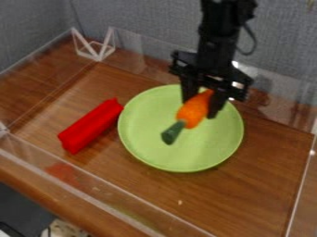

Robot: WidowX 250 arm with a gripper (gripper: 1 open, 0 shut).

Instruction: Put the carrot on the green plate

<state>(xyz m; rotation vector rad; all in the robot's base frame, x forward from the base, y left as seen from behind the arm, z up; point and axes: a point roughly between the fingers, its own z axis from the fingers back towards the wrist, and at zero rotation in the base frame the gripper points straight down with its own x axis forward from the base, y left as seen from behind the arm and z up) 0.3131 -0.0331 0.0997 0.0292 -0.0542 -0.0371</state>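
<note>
A robot gripper (198, 97), pointing straight down, clamps the thick orange end of a toy carrot (190, 113) above the middle of the green plate (148, 139), its dark green stub hanging lowest. The carrot looks light, rigid and smooth, likely to slip at its narrow end, so the thick part seems the safest hold. A red block (89, 126) lies left of the plate on the wooden table (50, 88).

The hand (198, 95) is closed on the carrot (188, 115) and holds it tilted over the green plate (148, 139). A red block (89, 126) lies left of the plate on the bench (50, 88).
</note>
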